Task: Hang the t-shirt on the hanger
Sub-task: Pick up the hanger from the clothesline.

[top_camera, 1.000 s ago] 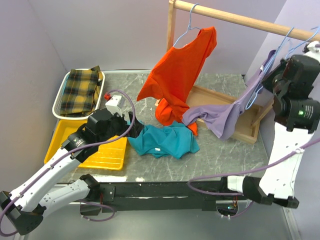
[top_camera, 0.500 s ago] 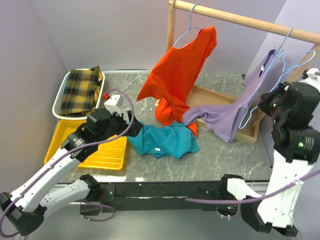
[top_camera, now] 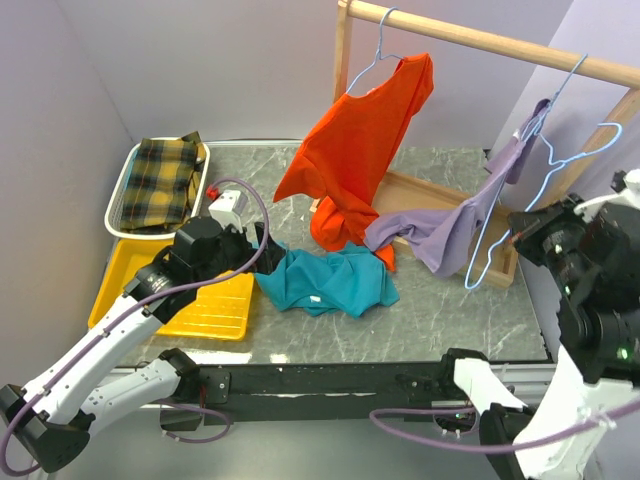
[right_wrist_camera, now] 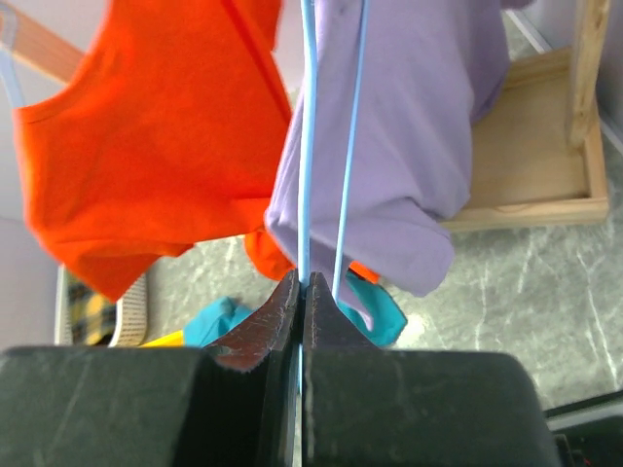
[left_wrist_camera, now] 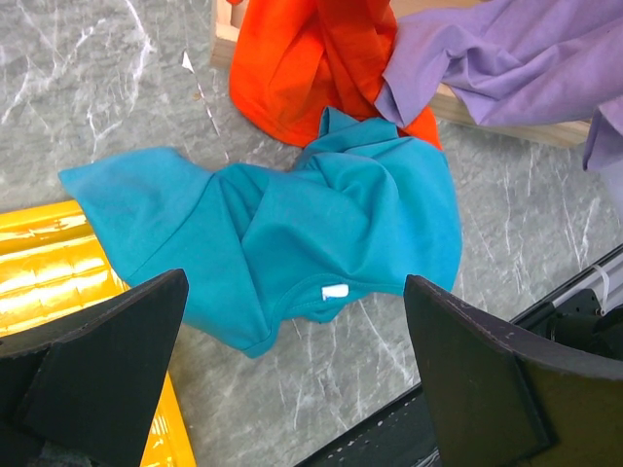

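The teal t-shirt (top_camera: 330,281) lies crumpled on the marble table, in front of the orange shirt. In the left wrist view the t-shirt (left_wrist_camera: 321,219) spreads below my left gripper (left_wrist_camera: 294,282). That gripper is open, its wide jaws holding nothing. From above, the left gripper (top_camera: 255,250) hovers at the shirt's left edge. My right gripper (top_camera: 518,236) is shut on the pale-blue wire hanger (top_camera: 470,281), whose hook hangs free below the rail. In the right wrist view the hanger (right_wrist_camera: 308,146) runs straight up from the pinched right gripper (right_wrist_camera: 302,284).
A wooden rail (top_camera: 480,40) carries an orange shirt (top_camera: 360,150) and a lilac shirt (top_camera: 450,230), each on its own hanger, over a wooden base tray (top_camera: 500,262). At the left are a white basket (top_camera: 122,200) holding plaid cloth and a yellow tray (top_camera: 215,310).
My right arm has swung toward the near side, carrying the hanger off the rail. The left arm and t-shirt have not moved.
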Robot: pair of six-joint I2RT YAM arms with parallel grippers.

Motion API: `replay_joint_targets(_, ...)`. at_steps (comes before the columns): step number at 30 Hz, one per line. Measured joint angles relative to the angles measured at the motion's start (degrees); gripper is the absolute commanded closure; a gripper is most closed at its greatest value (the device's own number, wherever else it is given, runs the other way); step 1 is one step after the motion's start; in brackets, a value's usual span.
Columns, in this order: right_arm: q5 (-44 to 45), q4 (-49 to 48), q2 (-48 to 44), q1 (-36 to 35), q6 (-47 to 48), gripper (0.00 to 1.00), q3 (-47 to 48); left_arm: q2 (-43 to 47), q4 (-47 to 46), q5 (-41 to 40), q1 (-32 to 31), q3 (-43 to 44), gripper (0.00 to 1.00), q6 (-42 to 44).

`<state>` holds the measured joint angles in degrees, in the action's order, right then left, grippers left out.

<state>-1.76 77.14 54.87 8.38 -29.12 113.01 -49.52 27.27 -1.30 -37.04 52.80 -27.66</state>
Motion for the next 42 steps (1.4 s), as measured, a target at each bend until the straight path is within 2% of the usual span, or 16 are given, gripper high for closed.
replay_joint_targets(9, -2.12, 1.42, -9.11, 0.00, -2.89, 1.00, -1.36, 0.02, -0.02, 0.61, 0.35, -0.09, 0.01, 0.00)
replay_joint_targets(25, 1.03, 1.88, -13.81, 0.00, -4.22, 1.00, 1.31, 0.04, -0.02, 0.70, 0.85, -0.09, 0.01, 0.00)
replay_joint_targets(42, -29.00, -6.25, -10.14, 3.65, 0.63, 1.00, -5.18, -0.68, 0.00, 0.68, 1.99, -0.09, 0.01, -0.02)
